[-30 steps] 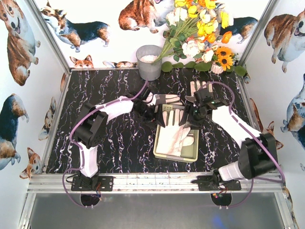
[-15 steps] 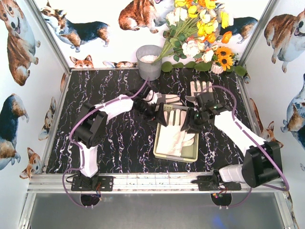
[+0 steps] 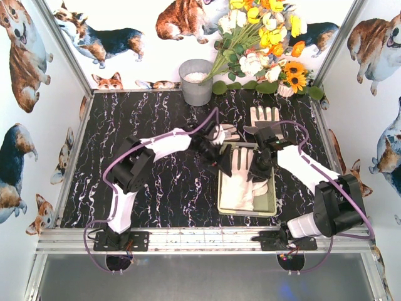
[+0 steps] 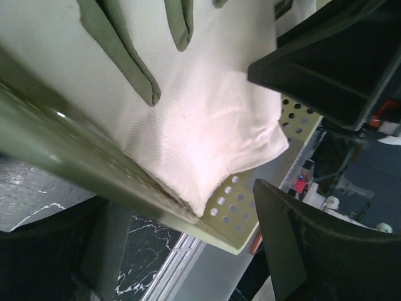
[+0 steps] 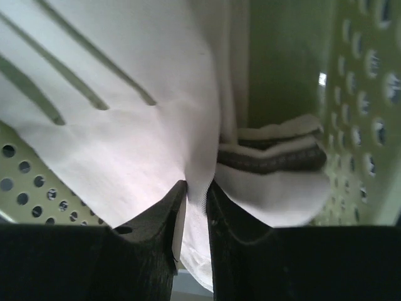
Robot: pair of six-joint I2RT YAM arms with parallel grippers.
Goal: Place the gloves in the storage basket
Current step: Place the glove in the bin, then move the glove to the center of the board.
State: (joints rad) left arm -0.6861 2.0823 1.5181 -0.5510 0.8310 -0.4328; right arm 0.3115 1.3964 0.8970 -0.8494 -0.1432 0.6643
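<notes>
Shift: storage basket [image 3: 250, 212] lies further toward 3 o'clock than a second ago; both arms have followed it.
Left tool [image 3: 219, 157]: fingers apart, straddling the basket's 9 o'clock wall.
Right tool [image 5: 195, 188]: pinched together on a fold of the white glove [image 5: 125, 125] inside the basket.
Basket contents: white glove on top, grey-cuffed glove [image 5: 269, 157] beneath.
Tabletop [image 3: 156, 188]: two loose gloves [image 3: 264, 116] at 12 o'clock of the basket.
</notes>
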